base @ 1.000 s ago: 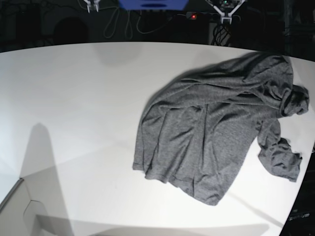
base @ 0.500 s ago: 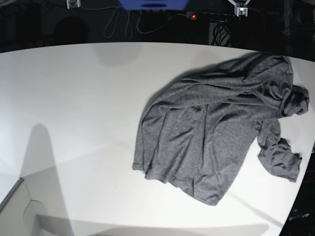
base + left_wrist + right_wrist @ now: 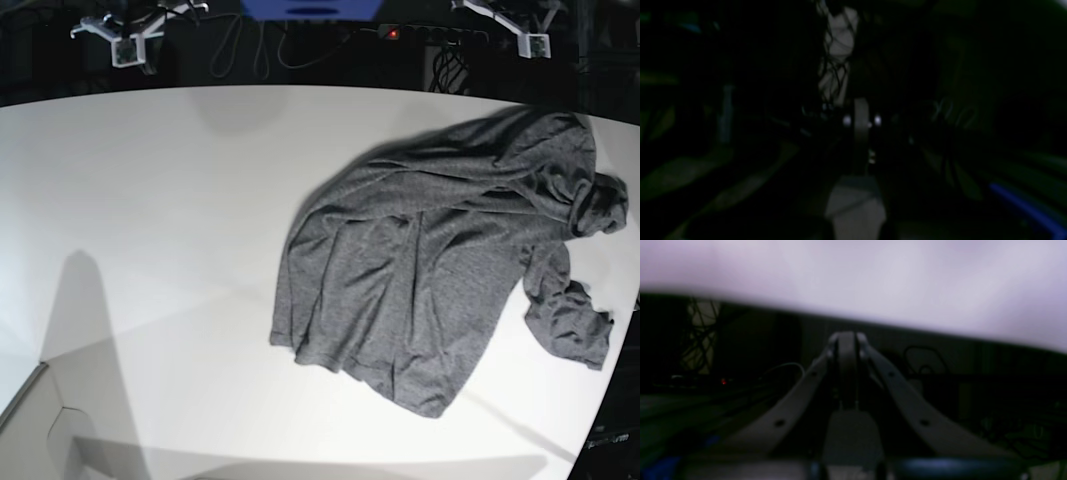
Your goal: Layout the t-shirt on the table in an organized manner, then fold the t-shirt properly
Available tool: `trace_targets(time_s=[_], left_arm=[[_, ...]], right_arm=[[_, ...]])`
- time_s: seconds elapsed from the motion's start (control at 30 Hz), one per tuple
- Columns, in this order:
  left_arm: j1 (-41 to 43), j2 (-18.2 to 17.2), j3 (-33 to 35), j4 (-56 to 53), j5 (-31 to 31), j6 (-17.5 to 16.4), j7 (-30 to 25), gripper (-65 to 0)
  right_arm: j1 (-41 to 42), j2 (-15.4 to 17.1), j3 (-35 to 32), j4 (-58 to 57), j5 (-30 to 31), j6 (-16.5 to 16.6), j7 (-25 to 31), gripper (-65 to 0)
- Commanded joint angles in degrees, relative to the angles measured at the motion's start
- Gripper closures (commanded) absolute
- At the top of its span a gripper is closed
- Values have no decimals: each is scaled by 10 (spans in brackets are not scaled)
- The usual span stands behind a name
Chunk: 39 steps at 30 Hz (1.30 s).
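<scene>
The dark-grey t-shirt [image 3: 440,260] lies rumpled on the right half of the white table [image 3: 150,200], its hem toward the front and one sleeve bunched by the right edge. My left gripper [image 3: 535,43] hangs beyond the table's far edge at the top right, well apart from the shirt. My right gripper [image 3: 125,50] hangs at the top left. In the right wrist view the right gripper [image 3: 846,337] is shut and empty, facing down past the table's far edge. The left wrist view is dark; the left gripper [image 3: 860,115] looks shut with nothing in it.
Behind the table's far edge are a blue object [image 3: 310,8], looping cables [image 3: 250,50] and a red light [image 3: 394,33]. A pale box corner [image 3: 30,420] juts in at the front left. The table's curved edge runs close by the shirt's right sleeve.
Both grippers have swung outward and slightly lower along the top of the base view. The t-shirt has not moved.
</scene>
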Motion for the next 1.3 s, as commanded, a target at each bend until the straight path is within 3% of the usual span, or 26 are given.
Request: trace_targets(time_s=[0.0,0.1,0.3,0.4,0.6,0.67,0.83,0.9,1.0,1.13,1.27], left_arm=[[20,-2,-11,19,-1,1,-7,-1],[38,5,-37,63,-1,2,-7,-1],[51,54,-118,128,-1,-2,-7,-1],[46,74,-150,142,-1,-2,-6,-3],[26,74,-172,153,-1,-2,-6,-8],[17,78,-187,153,-2,-2,1,-49],[-31,78,-245,151,-52,-2,87,-337],[-60,78,-281,148,-90,-2,124,-414],[-111,78,-334,147,-125,-3,189,-427],[-197,78,-386,146,-126,-3,280,-427],[-254,74,-399,117,-126,-3,326,-427]], right_arm=[[-8,2,0,28,1,1,7,0],[-2,2,-1,62,1,1,-5,0],[26,-11,1,63,1,1,-5,-5],[47,-11,-2,63,1,1,-5,-91],[80,-14,-30,63,1,1,-7,-320],[89,-13,-45,62,1,1,-11,-362],[93,-12,-54,58,1,1,-12,-377],[100,-12,-54,57,1,1,-12,-377],[105,-12,-54,56,1,1,-16,-377],[116,-12,-57,56,1,1,-38,-377],[136,-12,-58,55,1,2,-64,-377]])
